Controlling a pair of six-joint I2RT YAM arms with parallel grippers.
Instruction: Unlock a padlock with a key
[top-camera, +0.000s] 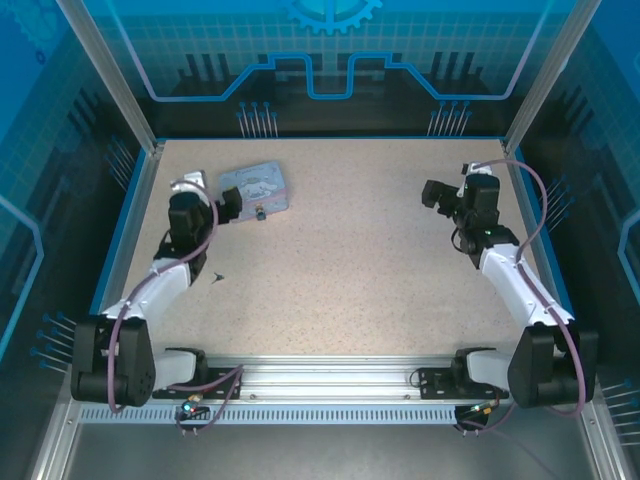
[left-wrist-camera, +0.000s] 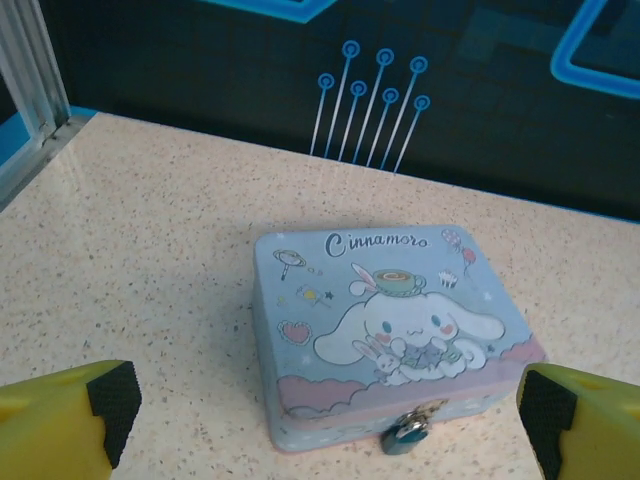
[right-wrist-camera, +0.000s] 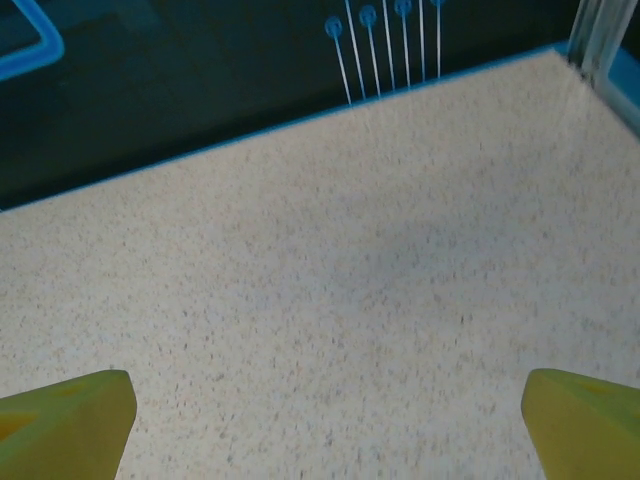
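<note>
The tiny dark padlock (left-wrist-camera: 408, 435) hangs on the clasp at the front of a pale blue cartoon-printed tin (left-wrist-camera: 390, 330), which lies closed at the table's back left (top-camera: 258, 186). From above, the padlock (top-camera: 260, 213) is a dark speck at the tin's near edge. My left gripper (left-wrist-camera: 330, 430) stands open just in front of the tin, its black-padded yellow fingers (left-wrist-camera: 113, 405) wide on either side, touching nothing. A small dark speck, likely the key (top-camera: 217, 277), lies on the table beside the left arm. My right gripper (right-wrist-camera: 325, 430) is open over bare table at the right (top-camera: 432, 195).
The speckled beige table (top-camera: 350, 270) is bounded by a blue rim and dark printed walls (top-camera: 330, 100). Metal frame posts (top-camera: 135, 100) stand at the back corners. The arms' bases sit on a rail (top-camera: 330, 380) at the near edge.
</note>
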